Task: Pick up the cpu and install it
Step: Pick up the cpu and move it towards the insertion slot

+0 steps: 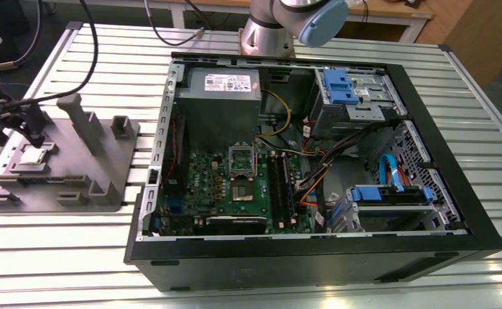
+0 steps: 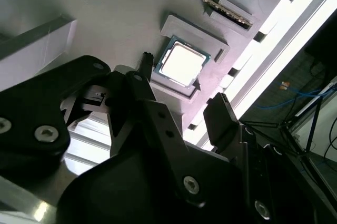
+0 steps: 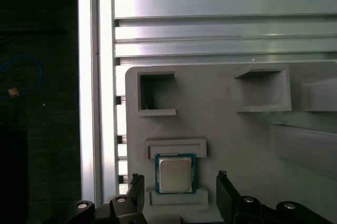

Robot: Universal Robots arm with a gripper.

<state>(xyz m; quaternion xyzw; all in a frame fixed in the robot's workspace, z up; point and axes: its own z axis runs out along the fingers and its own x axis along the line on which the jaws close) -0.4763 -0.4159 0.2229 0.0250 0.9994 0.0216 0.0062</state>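
The small square silvery-topped cpu [image 3: 175, 174] sits flat in a shallow pocket near the edge of the grey plastic fixture block [image 3: 237, 139], I'm guessing so it can't slide around. The black gripper [image 3: 179, 181] hovers over it, jaws apart, a finger on each side, nothing clamped yet.

Soft light outside, hard glare at the wrist.
In the exterior view the ribbed silver aluminium table [image 1: 62, 257] is evenly lit; in the second wrist view its slats burn white, and the small silvery square cpu [image 2: 183, 65] glares pale.
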